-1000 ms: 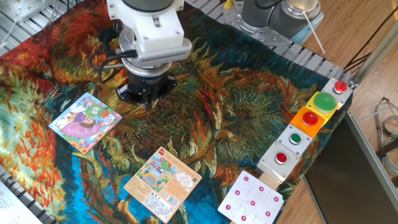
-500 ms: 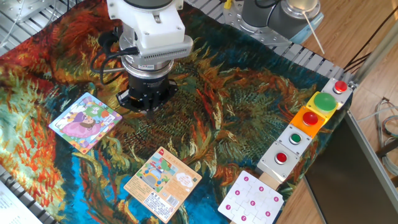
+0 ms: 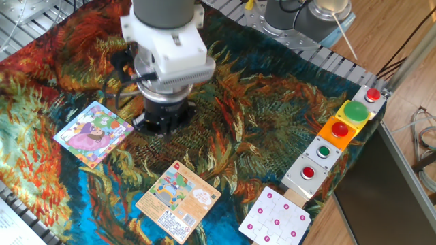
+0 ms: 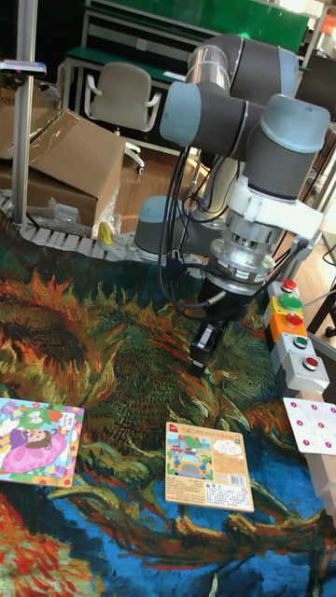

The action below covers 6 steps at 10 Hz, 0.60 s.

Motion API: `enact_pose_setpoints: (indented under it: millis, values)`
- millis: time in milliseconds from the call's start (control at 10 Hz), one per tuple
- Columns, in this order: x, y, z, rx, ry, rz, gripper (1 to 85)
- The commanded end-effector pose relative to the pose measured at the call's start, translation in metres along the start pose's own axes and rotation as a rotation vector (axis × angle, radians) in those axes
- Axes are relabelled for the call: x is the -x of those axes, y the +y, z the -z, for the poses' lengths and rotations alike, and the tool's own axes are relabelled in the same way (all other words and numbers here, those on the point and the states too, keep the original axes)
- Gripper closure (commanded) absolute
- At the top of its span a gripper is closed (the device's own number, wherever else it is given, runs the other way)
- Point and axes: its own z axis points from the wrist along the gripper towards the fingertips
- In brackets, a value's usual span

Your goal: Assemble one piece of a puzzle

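One puzzle [image 3: 92,133] left of end effector [image 4: 199,362]

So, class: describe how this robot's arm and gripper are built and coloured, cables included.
The arm is made of thick, rounded grey segments with lighter blue-grey joint caps. At the wrist sits a white block above a ribbed silver ring. Black cables loop down beside it. The gripper is a slim black piece, far narrower than the wrist. I can read no markings.

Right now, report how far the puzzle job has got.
Nothing looks done yet. The puzzle lies flat on the patterned cloth, untouched and apart from the hand. The hand hangs low over the cloth beside it; no piece shows in it, and its grip is closed. Picking and fitting the piece remain.
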Motion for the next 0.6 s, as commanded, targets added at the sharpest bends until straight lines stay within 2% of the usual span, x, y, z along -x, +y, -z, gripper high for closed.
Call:
enact_pose_setpoints:
  millis: [0, 100, 200, 300, 400, 500]
  values:
    - [-0.001, 0.003, -0.003, 0.017, 0.030, -0.002, 84.3]
    - [-0.001, -0.001, -0.003, 0.002, 0.028, 0.012, 84.3]
    - [0.001, -0.003, -0.003, -0.007, 0.020, 0.015, 80.3]
    - [0.005, 0.001, -0.003, 0.007, 0.005, 0.013, 66.0]
    - [0.013, 0.001, -0.013, 0.049, -0.012, 0.029, 44.0]
    - [0.018, -0.001, -0.021, 0.073, -0.015, 0.041, 41.7]
